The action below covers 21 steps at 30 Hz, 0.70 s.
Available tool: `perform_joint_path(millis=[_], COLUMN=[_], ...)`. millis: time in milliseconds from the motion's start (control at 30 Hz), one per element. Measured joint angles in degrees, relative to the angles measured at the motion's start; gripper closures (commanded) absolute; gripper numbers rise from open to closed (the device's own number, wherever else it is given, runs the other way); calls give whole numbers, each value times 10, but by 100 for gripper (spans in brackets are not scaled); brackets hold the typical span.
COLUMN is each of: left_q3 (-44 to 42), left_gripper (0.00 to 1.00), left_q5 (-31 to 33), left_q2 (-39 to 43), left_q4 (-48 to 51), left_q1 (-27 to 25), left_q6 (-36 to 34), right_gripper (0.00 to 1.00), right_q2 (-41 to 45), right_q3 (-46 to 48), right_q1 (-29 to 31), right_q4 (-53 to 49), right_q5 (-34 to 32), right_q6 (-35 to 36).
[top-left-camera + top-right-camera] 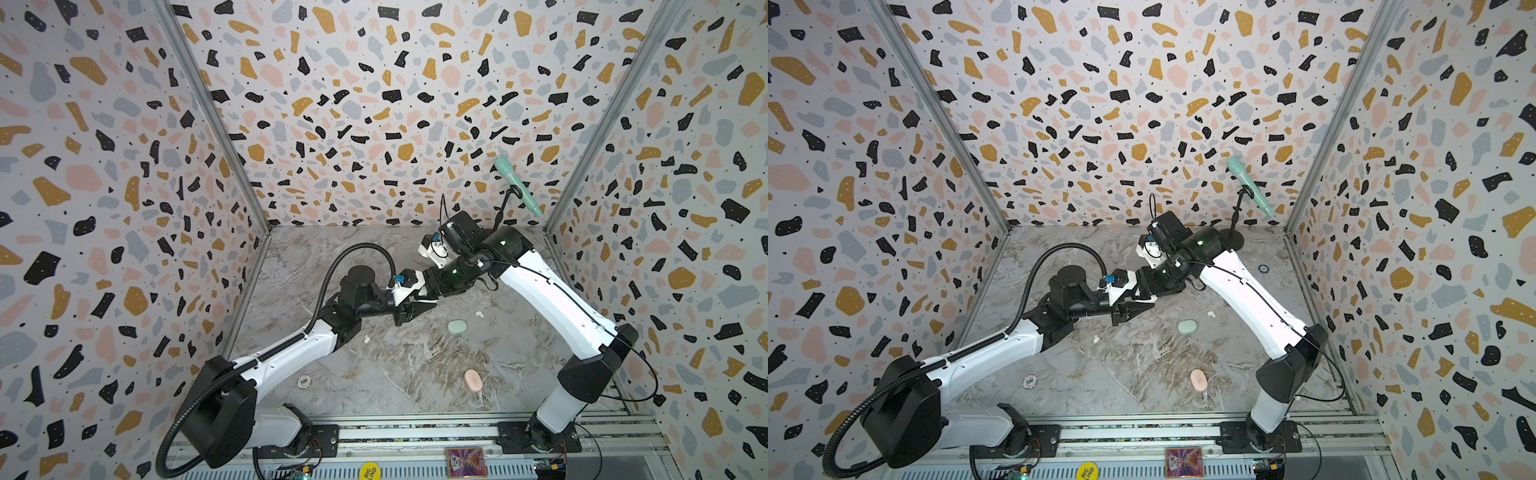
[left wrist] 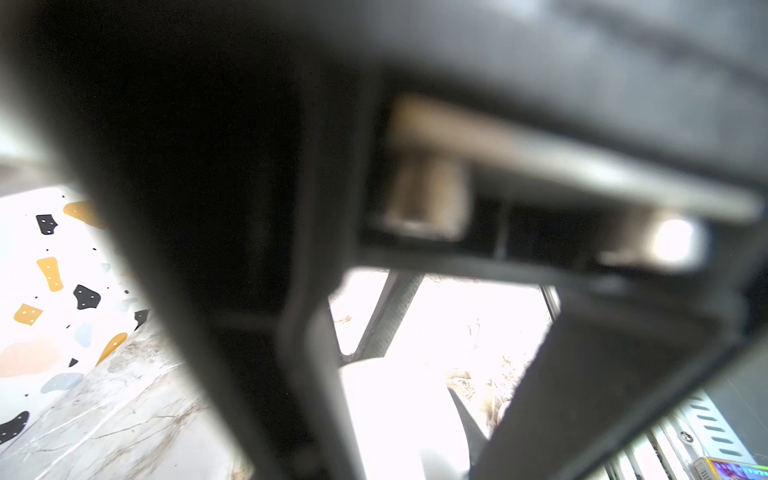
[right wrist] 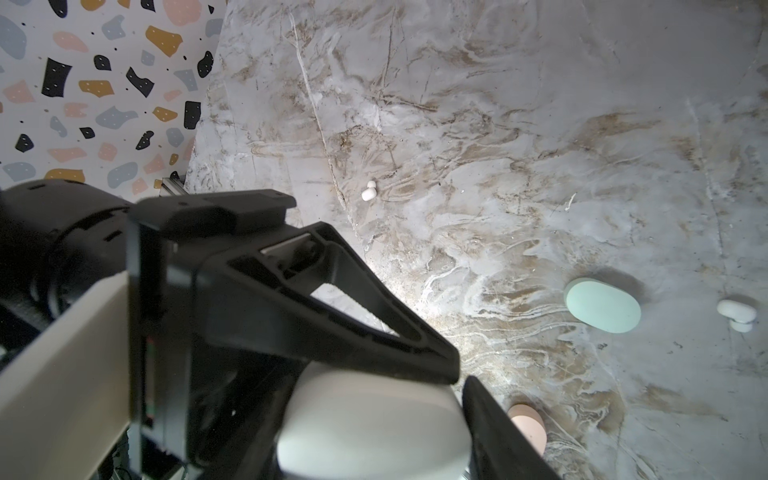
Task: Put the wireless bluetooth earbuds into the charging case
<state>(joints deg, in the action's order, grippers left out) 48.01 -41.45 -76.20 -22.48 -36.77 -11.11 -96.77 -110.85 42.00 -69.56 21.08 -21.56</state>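
In the right wrist view my right gripper is shut on a white charging case, one finger on each side. My left gripper is part open, and its black fingertips lie against the top of that case. Whether it pinches anything cannot be made out. Both grippers meet above mid-table in both top views, hiding the white case there. One white earbud lies on the marble to the left. Another white earbud lies right of a shut mint case.
A shut pink case lies nearer the front. A poker chip sits front left. A mint microphone on a black stand stands at the back right. Patterned walls enclose three sides, and a metal rail with a card runs along the front.
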Motion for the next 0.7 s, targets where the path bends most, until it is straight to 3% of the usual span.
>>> perform_joint_path(millis=[700], left_q3=[7], left_gripper=[50], left_q5=[6], left_q2=[0], left_q4=[24], left_q1=[-5], left_q6=[-34], right_gripper=[46], right_q2=[-7], right_q3=[0], right_q1=[-2], right_q4=[-10], right_q5=[1], right_q6=[0])
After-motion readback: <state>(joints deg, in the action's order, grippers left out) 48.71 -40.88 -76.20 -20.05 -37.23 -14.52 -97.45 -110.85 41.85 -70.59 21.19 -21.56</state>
